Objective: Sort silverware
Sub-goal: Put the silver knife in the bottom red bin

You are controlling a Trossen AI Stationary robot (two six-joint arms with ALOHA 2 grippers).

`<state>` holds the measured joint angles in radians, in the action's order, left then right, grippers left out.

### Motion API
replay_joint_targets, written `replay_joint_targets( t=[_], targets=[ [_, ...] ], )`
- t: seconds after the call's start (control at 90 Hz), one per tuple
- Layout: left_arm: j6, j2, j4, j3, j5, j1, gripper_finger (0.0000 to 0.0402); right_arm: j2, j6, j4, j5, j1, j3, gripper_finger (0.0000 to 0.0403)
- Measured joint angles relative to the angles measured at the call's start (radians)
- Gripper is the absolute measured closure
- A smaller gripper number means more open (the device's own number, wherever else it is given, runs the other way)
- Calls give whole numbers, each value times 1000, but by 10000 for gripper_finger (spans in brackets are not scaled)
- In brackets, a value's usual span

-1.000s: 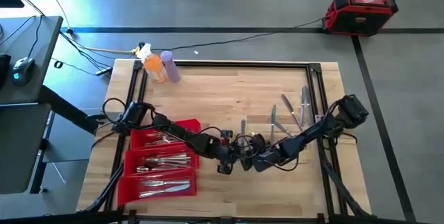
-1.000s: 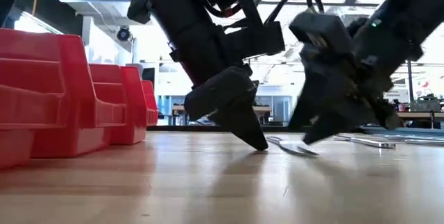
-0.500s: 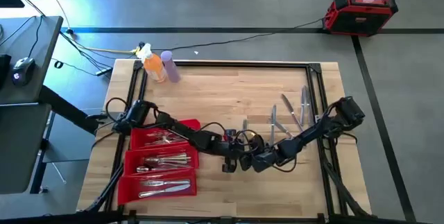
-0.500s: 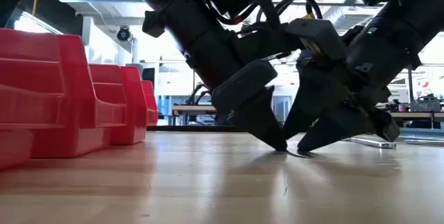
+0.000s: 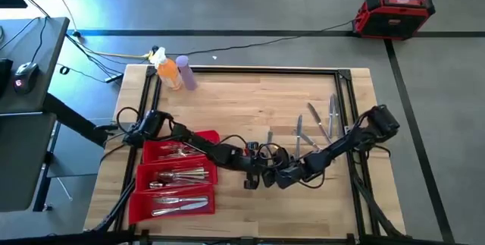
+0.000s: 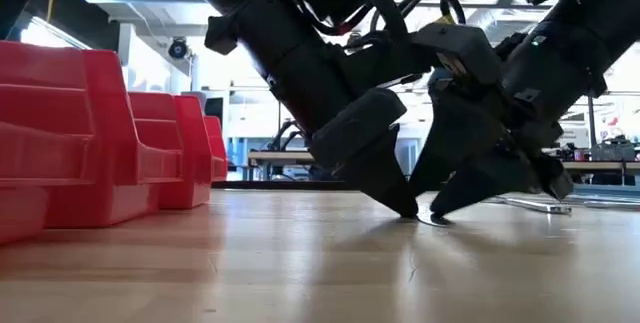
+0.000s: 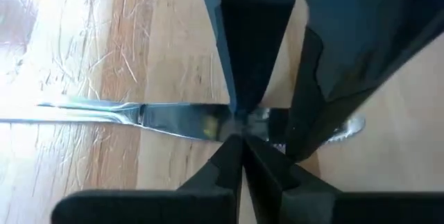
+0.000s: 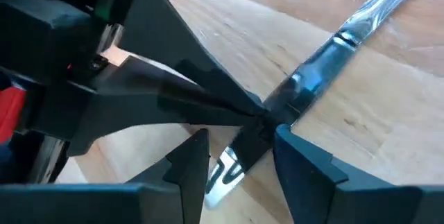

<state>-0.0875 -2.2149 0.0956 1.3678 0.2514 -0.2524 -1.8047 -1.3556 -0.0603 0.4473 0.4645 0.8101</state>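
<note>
No legible text, label, brand, number or sign appears in any view. The orange bottle (image 5: 170,73), the purple bottle (image 5: 186,73) and the red trays (image 5: 176,178) show no readable markings.

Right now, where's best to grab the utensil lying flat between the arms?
Pinch the utensil across its blade, from above: lying flat, it offers only thin side edges. The right end effector straddles it there, open; the left end effector, shut, touches it.

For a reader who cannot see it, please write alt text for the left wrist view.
A silver knife lies flat across a scratched wooden table. The left claw has its dark fingers pinched together at the knife's blade, and the right arm's dark finger comes in beside it.
</note>
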Motion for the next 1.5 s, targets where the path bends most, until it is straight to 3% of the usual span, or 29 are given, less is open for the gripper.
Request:
replay_joint_targets(
  t=[0.244, 0.578, 1.067, 1.356, 1.5],
  targets=[
    [-3, 37, 34, -2, 51, -23, 401, 65, -3, 33, 62, 23, 4, 261],
    [22, 39, -33, -6, 61, -29, 401, 61, -162, 271, 49, 12, 2, 261],
    [-14, -42, -222, 1, -64, -3, 401, -20, -102, 136, 31, 0, -4, 261],
    [-14, -9, -189, -1, -81, -5, 401, -18, -106, 145, 23, -1, -1, 261],
    [23, 67, -50, -6, -60, -30, 401, 14, -124, 164, 8, -2, 2, 261]
  ],
)
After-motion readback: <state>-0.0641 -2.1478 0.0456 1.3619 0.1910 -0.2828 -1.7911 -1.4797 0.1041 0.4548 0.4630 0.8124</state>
